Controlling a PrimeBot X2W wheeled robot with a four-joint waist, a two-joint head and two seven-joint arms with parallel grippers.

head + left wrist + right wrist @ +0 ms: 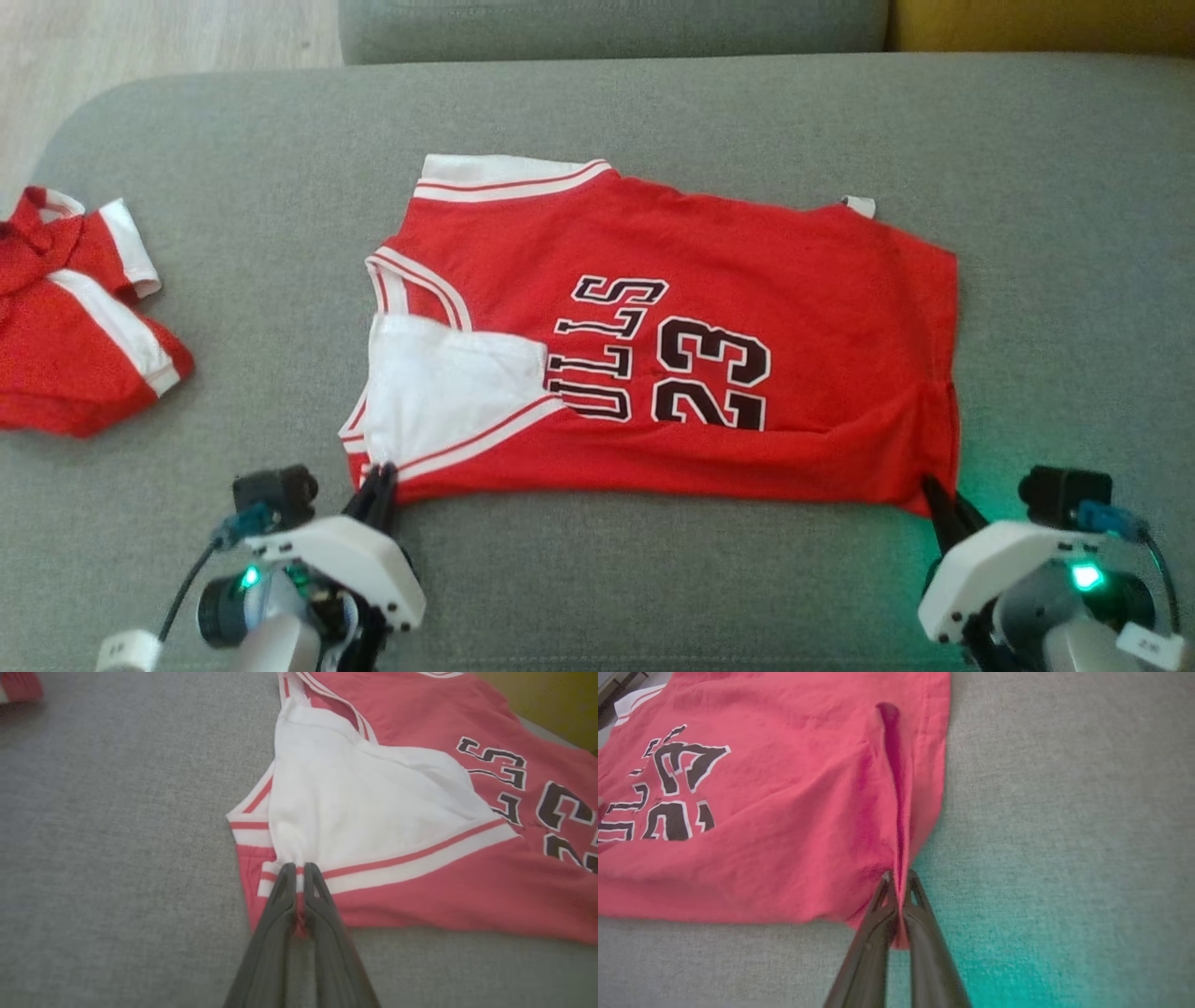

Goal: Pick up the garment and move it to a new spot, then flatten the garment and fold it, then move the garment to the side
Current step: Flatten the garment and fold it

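Observation:
The garment (747,280) is a red basketball jersey with white trim and black lettering "23". It lies spread sideways on the grey cushion, neck end to the left, with a white inner panel folded out at its near left. My left gripper (381,478) is shut on the jersey's near left corner; in the left wrist view the trimmed edge (299,877) is pinched between its dark fingers. At the near right hem corner my right gripper (936,495) is shut, and the cloth (896,812) rises in a ridge from its tips (899,879).
A second red and white garment (75,327) lies bunched at the cushion's left edge. The grey sofa seat (653,579) runs wide in front and to the right. A backrest (607,28) stands behind, with pale floor (140,47) at the far left.

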